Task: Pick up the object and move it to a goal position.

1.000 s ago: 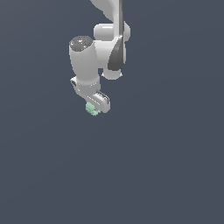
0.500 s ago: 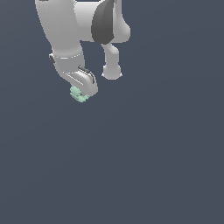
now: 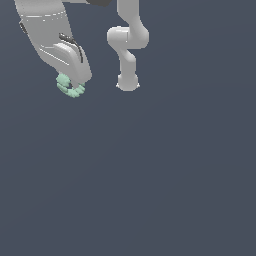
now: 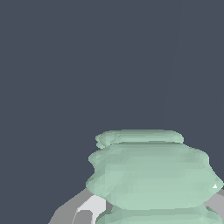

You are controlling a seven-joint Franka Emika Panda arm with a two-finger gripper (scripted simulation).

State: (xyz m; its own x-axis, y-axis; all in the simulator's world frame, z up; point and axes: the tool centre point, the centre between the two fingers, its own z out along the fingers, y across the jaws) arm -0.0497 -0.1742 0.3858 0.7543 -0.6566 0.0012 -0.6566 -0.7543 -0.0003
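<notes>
1. The white robot arm [image 3: 50,35] fills the upper corner on the exterior view's left, and serves here as the landmark for everything else.
2. The claw [image 3: 75,86] sits at the lower end of that arm, its pale casing angled down toward the exterior view's right.
3. The ring [image 3: 69,88] is a small mint-green thing with a bumpy, beaded edge; it sticks out from under the claw's tip, directly below the arm's end.
4. The claw is pinching the ring: part of the ring is covered by the claw's casing, and only its lower arc shows in the exterior view.
5. In the wrist view the ring [image 4: 153,175] looms very close, seen edge-on as stacked green lobes, with grey and white parts of a finger [image 4: 89,208] just beside it and touching its underside.
6. The ring's hole faces roughly toward the exterior view's camera.
7. The arm's base and lower links [image 3: 128,47] stand upright to the exterior view's right of the claw, well apart from the ring.
8. The flat dark blue-grey ground [image 3: 150,190] spreads everywhere around and below the arm; whether the ring touches it or hangs above it cannot be told, as no shadow or edge shows.
</notes>
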